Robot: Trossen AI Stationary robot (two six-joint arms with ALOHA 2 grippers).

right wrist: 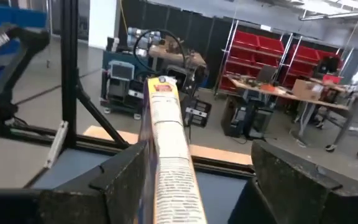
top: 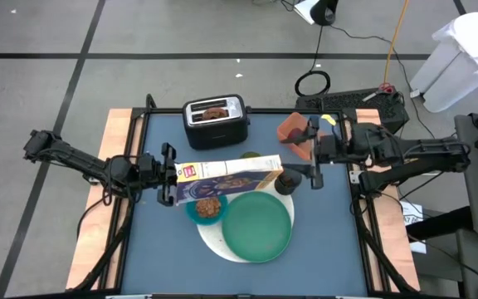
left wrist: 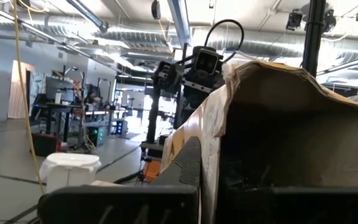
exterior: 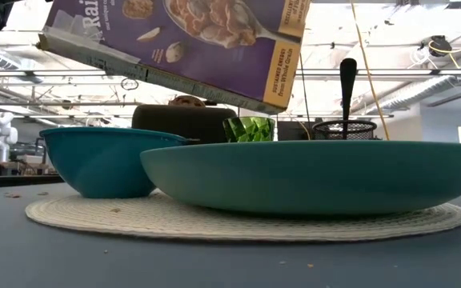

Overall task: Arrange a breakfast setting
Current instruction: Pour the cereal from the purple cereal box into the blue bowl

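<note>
My left gripper (top: 171,174) is shut on a purple-and-white cereal box (top: 231,176), which hangs over the blue bowl (top: 208,208); the box also shows in the low view (exterior: 190,40). A heap of brown cereal flakes lies in the bowl. The bowl and the large green plate (top: 258,224) rest on the white round disc (exterior: 246,220). The lime cup (exterior: 250,128) stands behind the box. The small black cup (top: 285,181) holds an upright utensil (exterior: 348,80). My right gripper (top: 314,166) is open just off the box's right end. I see no dark-red fruit. My left gripper holds the cereal box by its left end (left wrist: 213,155), coming level from the table's left. One finger (left wrist: 185,174) lies against the box's outer wall, and the box hides the other. The box is lifted clear and tilted, its right end lower, above the bowl.
A silver toaster (top: 216,120) with a brown piece in its slot stands at the table's far edge. An orange tray (top: 295,133) lies at the far right, by my right arm. Bare table shows along the near edge.
</note>
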